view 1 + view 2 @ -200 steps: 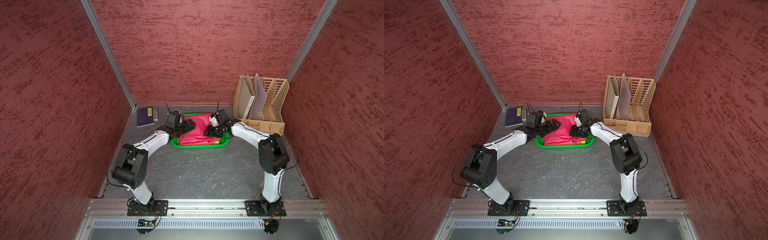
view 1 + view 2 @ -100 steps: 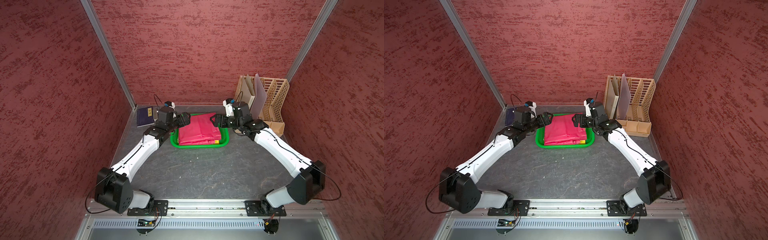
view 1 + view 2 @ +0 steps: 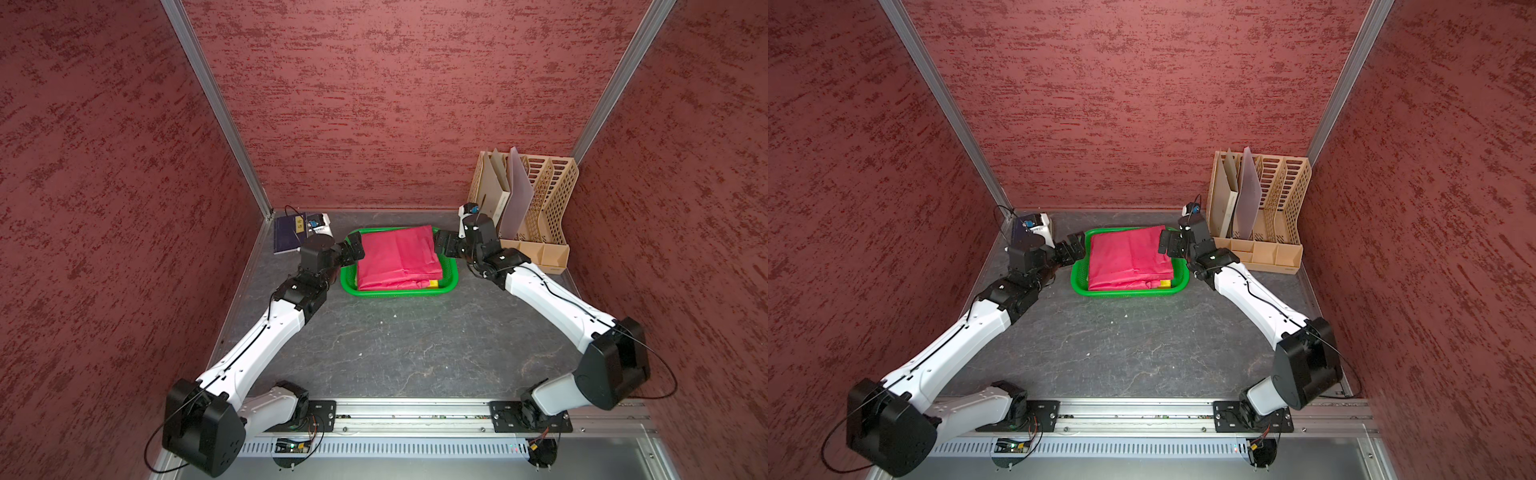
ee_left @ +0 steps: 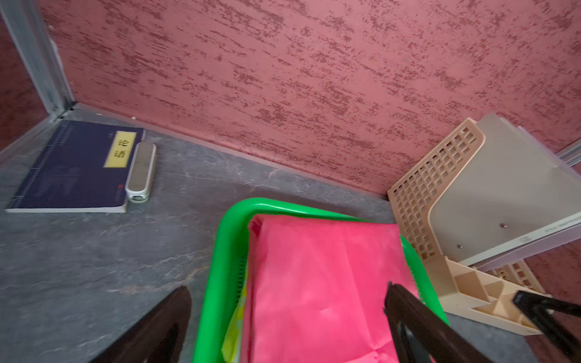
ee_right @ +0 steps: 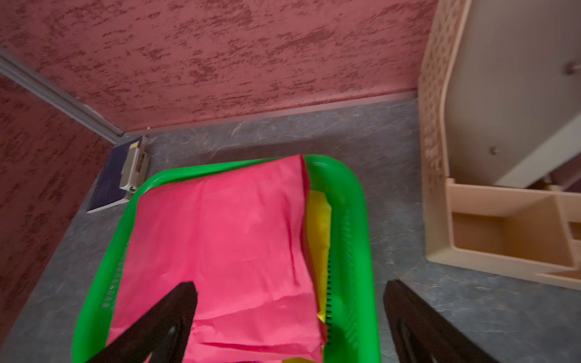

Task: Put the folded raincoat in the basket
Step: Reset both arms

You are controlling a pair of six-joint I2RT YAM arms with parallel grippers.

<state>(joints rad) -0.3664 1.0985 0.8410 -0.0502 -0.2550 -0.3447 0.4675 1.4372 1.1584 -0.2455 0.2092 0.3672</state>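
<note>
Red-walled desk [image 3: 395, 345]: left gripper [image 3: 354, 249] and right gripper [image 3: 441, 246] just let go, empty, and backed off. Raincoat [image 3: 397, 257] lies in basket [image 3: 399, 292]; job looks done.

Soft, even light fills the cell from above, bright enough that colours read clearly. Both top views are sharp; only a thin, diffuse shadow lies on the grey floor [image 3: 395, 353] along the front of the basket [image 3: 399, 292], and the wall rails [image 3: 216, 108] behind it splay outward toward the frame edges. The raincoat [image 3: 397, 257] inside the basket looks strongly saturated, its folds nearly washed flat. Both wrist views are slightly blurred: the basket's rim is soft, and the file organizer [image 5: 437, 125] beside it blurs more in the right one, its holes still distinct in the left.
</note>
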